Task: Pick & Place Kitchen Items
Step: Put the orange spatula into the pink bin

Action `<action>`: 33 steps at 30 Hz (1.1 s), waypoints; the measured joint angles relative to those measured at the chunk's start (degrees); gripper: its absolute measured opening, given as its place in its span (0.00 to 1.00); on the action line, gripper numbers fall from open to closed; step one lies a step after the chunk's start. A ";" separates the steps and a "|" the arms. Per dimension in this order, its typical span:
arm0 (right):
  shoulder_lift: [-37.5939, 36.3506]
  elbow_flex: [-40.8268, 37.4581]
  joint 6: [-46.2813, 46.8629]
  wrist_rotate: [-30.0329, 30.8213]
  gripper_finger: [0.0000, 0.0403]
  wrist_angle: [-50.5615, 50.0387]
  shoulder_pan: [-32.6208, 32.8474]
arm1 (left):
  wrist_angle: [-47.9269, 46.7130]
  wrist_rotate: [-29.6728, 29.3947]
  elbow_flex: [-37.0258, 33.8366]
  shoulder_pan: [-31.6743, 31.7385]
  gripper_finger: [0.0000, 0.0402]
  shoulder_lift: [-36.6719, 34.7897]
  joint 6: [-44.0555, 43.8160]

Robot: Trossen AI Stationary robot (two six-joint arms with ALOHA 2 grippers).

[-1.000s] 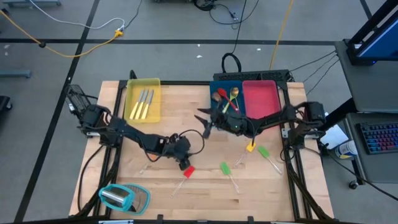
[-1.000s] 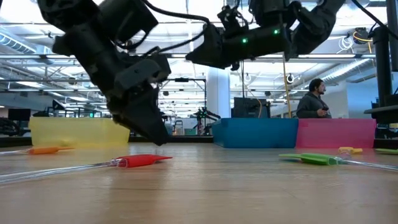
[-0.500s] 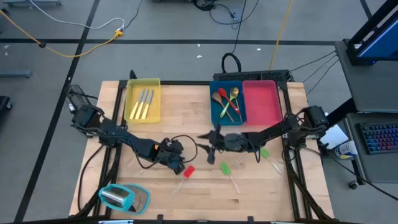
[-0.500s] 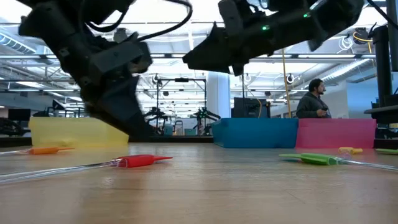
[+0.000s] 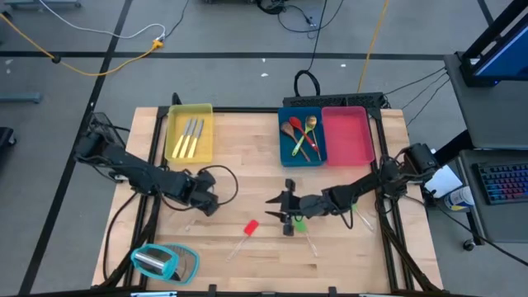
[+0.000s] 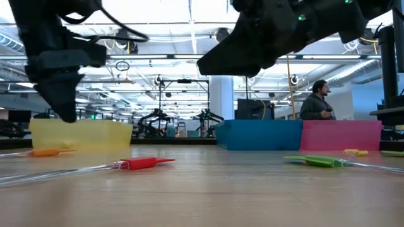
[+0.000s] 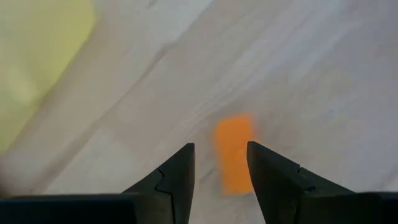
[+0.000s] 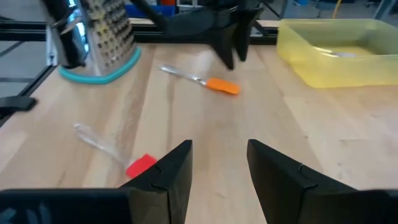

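Observation:
My left gripper (image 5: 208, 203) is open and empty at the table's left middle. In the left wrist view (image 7: 221, 160) its fingers stand above the orange spatula head (image 7: 233, 153), apart from it. My right gripper (image 5: 284, 213) is open and empty, well above the table's middle, beside a green spatula (image 5: 299, 222). A red spatula (image 5: 250, 227) lies flat between the two grippers and shows in the right wrist view (image 8: 142, 165). Silver cutlery (image 5: 190, 136) lies in the yellow tray (image 5: 175, 122). Wooden, gold and red spoons (image 5: 300, 132) lie in the blue tray (image 5: 285, 153).
The pink tray (image 5: 346, 136) stands right of the blue one at the far edge. A teal-and-clear grater (image 5: 165, 262) lies at the near left corner. Another green spatula (image 6: 322, 161) and a yellow one (image 6: 355, 152) lie by my right arm. A person (image 6: 317, 101) stands beyond the table.
My left gripper has gone from beside the red spatula toward the table's left edge, to over the orange spatula. My right gripper has come from beside the blue tray toward the near edge and down, to beside the green spatula. The utensils have stayed where they were.

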 joint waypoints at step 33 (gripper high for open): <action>0.00 0.00 5.86 0.17 0.36 -1.68 3.02 | 3.35 8.21 0.00 -0.02 0.41 -0.27 11.41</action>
